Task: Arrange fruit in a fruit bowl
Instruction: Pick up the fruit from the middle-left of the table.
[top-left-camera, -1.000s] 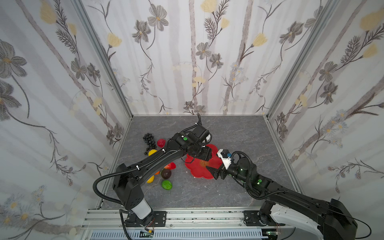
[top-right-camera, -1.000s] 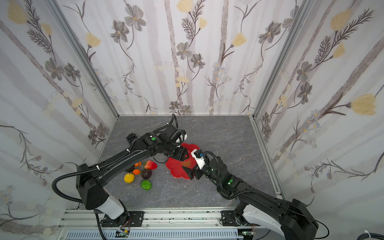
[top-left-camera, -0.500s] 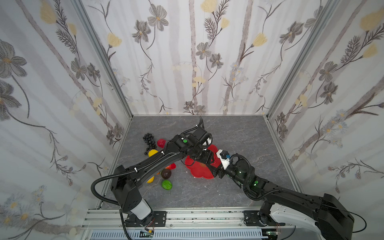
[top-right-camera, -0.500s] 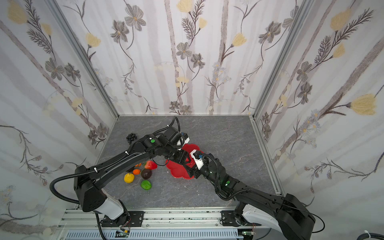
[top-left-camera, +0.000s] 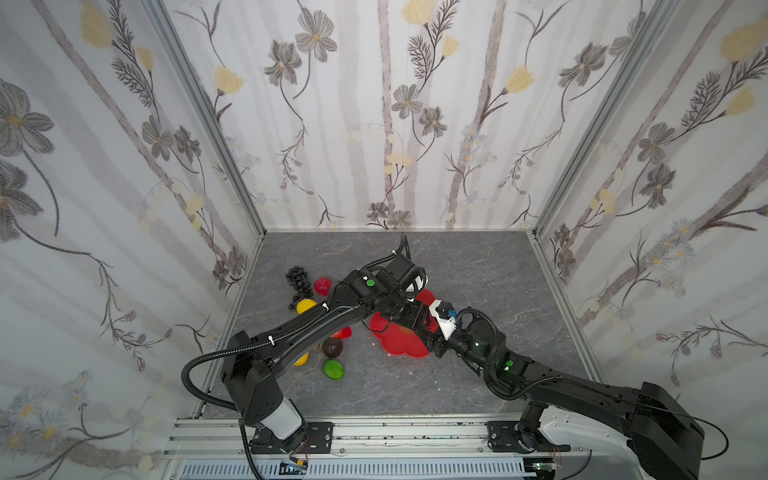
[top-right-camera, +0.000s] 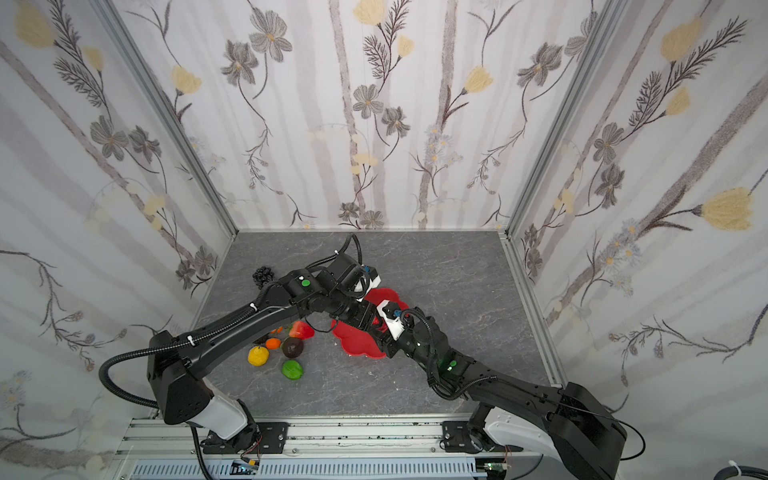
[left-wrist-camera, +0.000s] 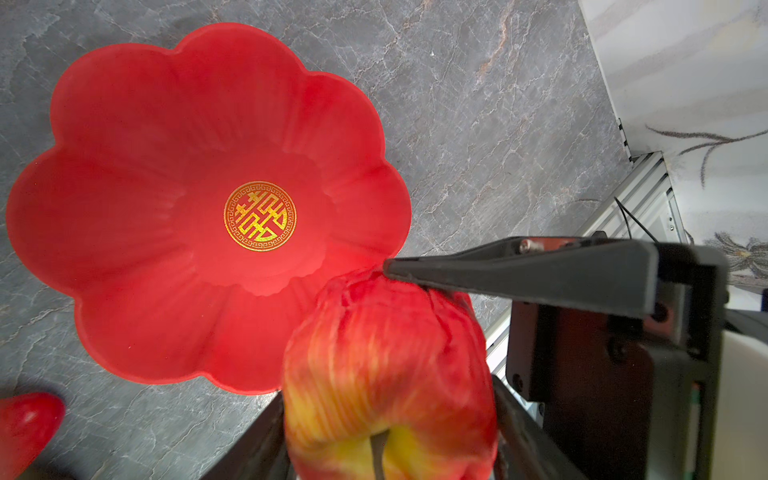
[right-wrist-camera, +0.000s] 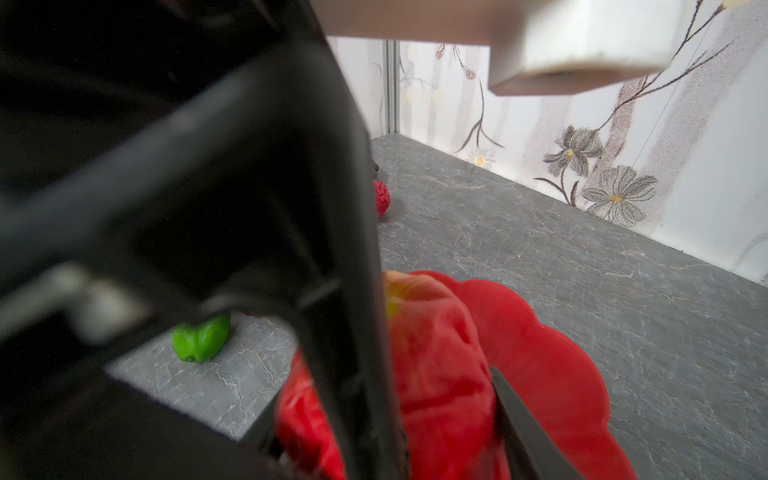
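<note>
The fruit bowl (left-wrist-camera: 145, 187) lay empty on the bench (top-left-camera: 457, 270). The left pincer (left-wrist-camera: 386, 428) grasped the red apple (left-wrist-camera: 386, 365) over its rim. The right pincer (right-wrist-camera: 399, 415) straddled it, grip indeterminate. The lime (top-left-camera: 333, 369), avocado (top-left-camera: 332, 347) and others lay outside.

left arm (top-left-camera: 299, 332), right arm (top-left-camera: 590, 388): matte black, white base collars (top-left-camera: 284, 419), green wrist dots (top-left-camera: 370, 283), ribbed black cables (top-left-camera: 186, 376)

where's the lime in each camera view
Top view: lime left of the bowl, nearer the camera.
Top view: lime again left of the bowl.
Left wrist: not in it; bowl and apple show.
Right wrist: lime partly hidden by a blurred black part.
Shared landmark: the bowl.
</note>
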